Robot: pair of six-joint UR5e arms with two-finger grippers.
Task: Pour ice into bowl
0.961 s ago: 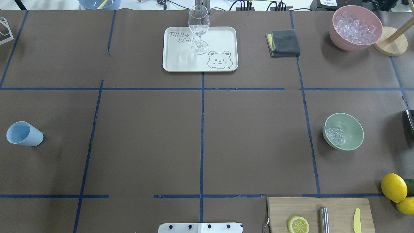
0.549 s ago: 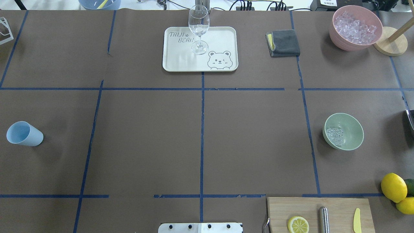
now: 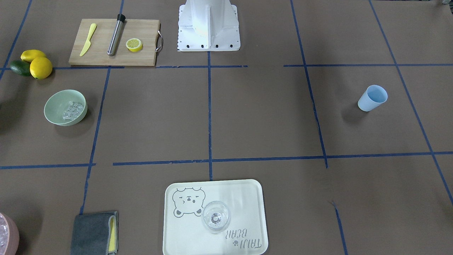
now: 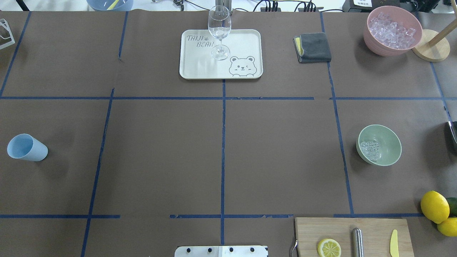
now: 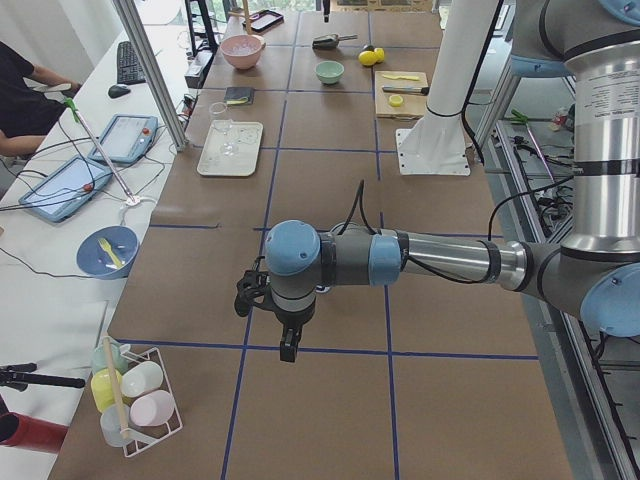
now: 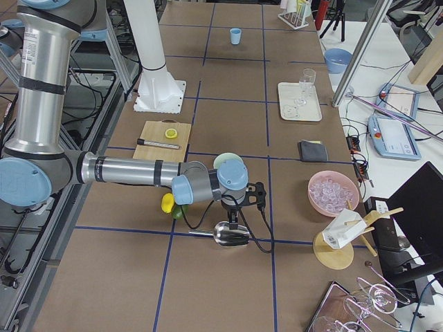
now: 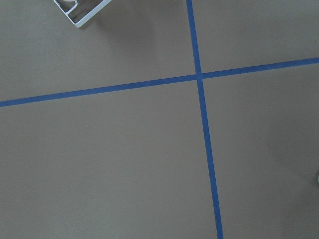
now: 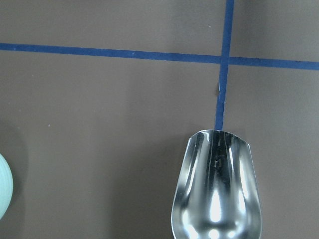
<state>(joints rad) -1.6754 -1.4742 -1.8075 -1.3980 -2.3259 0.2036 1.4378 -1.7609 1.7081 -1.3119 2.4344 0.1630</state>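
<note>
We see no change over the last second: ice [image 4: 369, 150] in the bowl [image 4: 390, 144], scoop [image 8: 217, 199] empty, pour likely done; left gripper [image 5: 288, 348] and right gripper [image 6: 234, 221] jaws we cannot tell.

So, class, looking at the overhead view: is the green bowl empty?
No, a small cluster of ice lies inside the bowl, against its inner wall.
</note>
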